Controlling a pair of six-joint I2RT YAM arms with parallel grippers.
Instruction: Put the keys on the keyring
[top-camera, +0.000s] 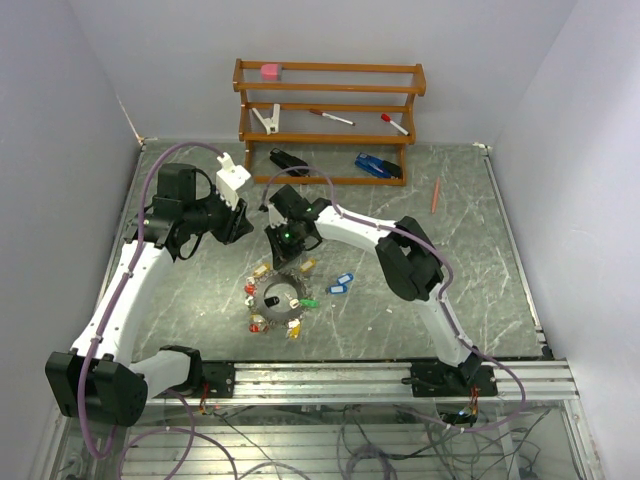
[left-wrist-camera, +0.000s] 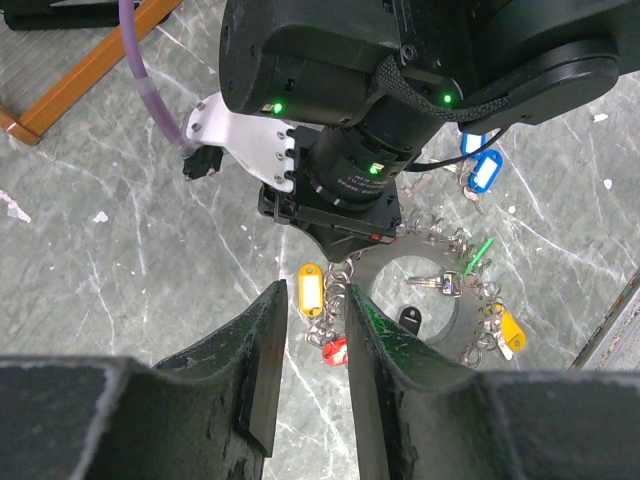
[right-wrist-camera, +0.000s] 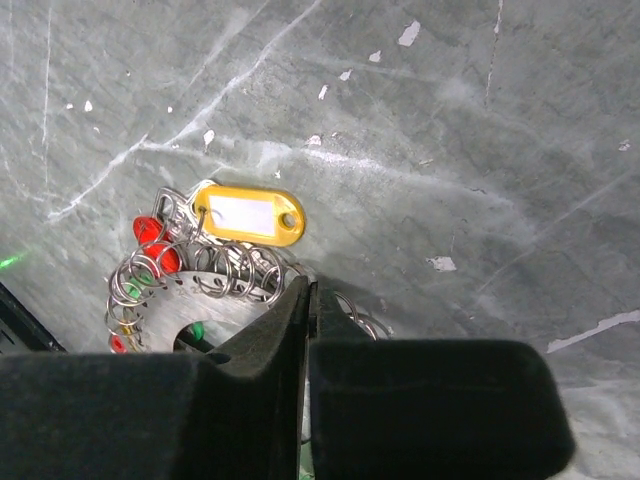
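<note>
On the grey marbled tabletop (top-camera: 480, 290), enclosed by white walls (top-camera: 60, 100), the left gripper (left-wrist-camera: 312, 300) is held released. The right gripper (right-wrist-camera: 307, 290) is clenched at 12 o'clock of the silvery ridged metal keyring (right-wrist-camera: 170, 300).

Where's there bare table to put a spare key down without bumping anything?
Widest bare marble lies right of the right arm, below the orange pencil, to the table edge. A smaller strip lies between the blue-tagged keys and front rail. Crowded around the keyring.

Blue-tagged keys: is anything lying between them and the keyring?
Nothing visible. In the top view only bare table separates the blue-tagged keys from the keyring. A green tag on the ring points toward that side, and the right gripper sits at the ring's far rim, outside that gap.
</note>
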